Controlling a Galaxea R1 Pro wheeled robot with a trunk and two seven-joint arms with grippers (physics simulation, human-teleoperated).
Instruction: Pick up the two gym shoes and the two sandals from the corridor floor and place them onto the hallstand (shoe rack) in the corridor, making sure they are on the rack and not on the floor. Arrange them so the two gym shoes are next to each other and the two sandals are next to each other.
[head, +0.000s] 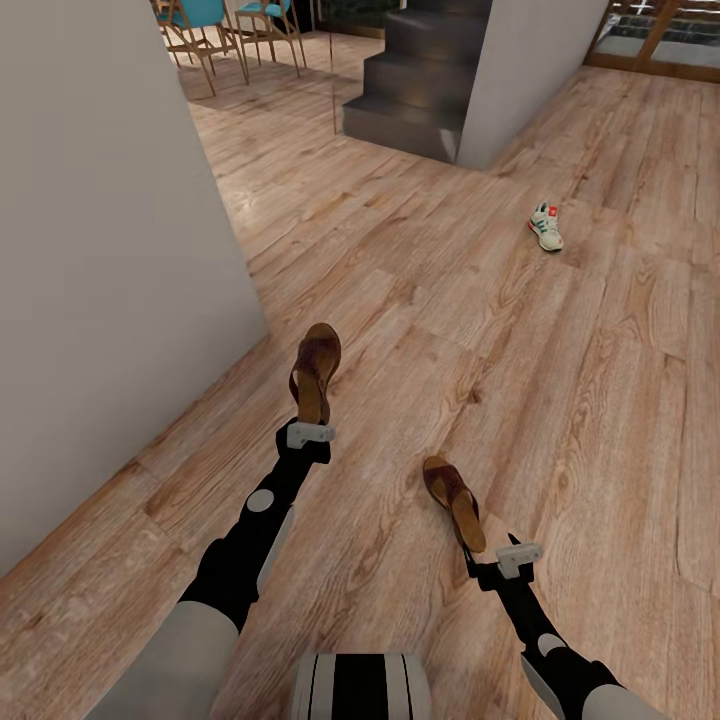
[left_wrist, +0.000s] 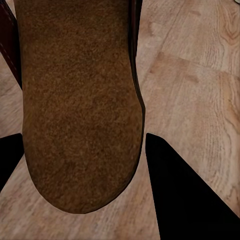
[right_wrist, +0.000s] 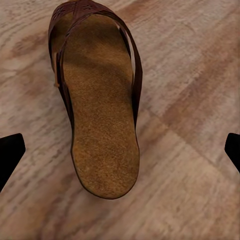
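Sandals: left gripper (head: 309, 432) grasps one (head: 316, 372); right gripper (head: 492, 566) spread, heel (right_wrist: 105, 170) between.

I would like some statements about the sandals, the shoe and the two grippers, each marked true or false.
1. Each gripper has a sandal at its fingers. True: left gripper with left sandal, right gripper with right sandal.
2. Two gym shoes lie ahead. False: one gym shoe is visible.
3. That shoe sits on the stairs. False: it is on the floor.
4. Blue chairs stand far back. True.
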